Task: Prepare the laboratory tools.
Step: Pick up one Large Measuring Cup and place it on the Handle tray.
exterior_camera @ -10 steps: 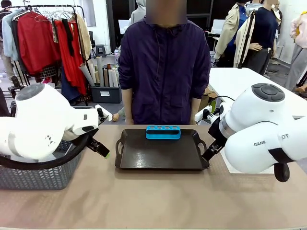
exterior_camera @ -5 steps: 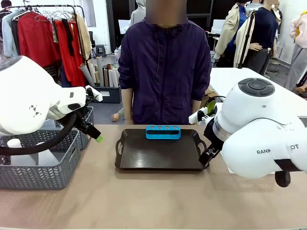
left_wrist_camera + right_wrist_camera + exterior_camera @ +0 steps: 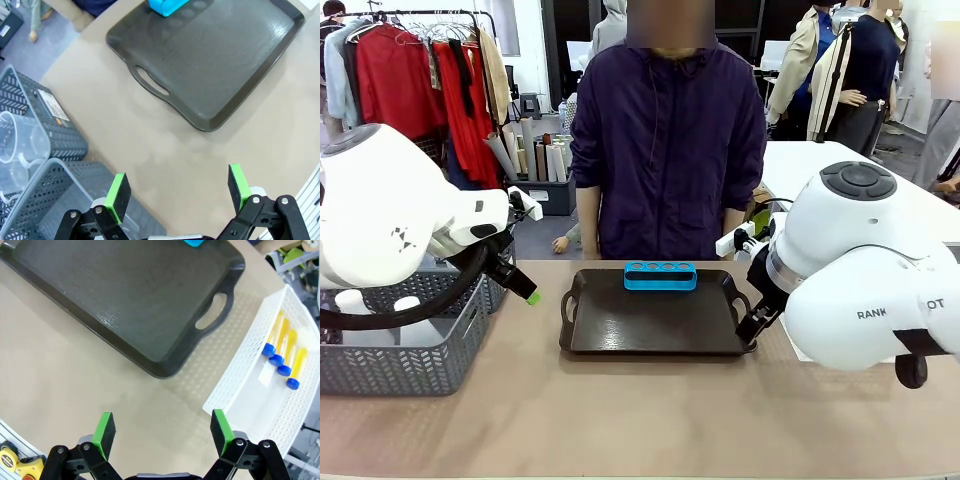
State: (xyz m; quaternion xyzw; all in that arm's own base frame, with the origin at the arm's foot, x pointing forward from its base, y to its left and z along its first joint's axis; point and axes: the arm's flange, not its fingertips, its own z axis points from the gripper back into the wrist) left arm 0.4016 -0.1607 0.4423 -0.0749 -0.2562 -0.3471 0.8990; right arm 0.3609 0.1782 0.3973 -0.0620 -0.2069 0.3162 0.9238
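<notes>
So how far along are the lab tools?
Done: the blue four-hole rack stands on the dark tray. In hand: nothing; left gripper and right gripper open, empty. To do: four amber blue-capped tubes lie in the white mesh basket, two clear handled beakers in the grey basket.

The left arm (image 3: 390, 235) and right arm (image 3: 865, 290) are round and white. A black cable (image 3: 420, 312) loops behind the green-padded left pincer (image 3: 178, 192).
</notes>
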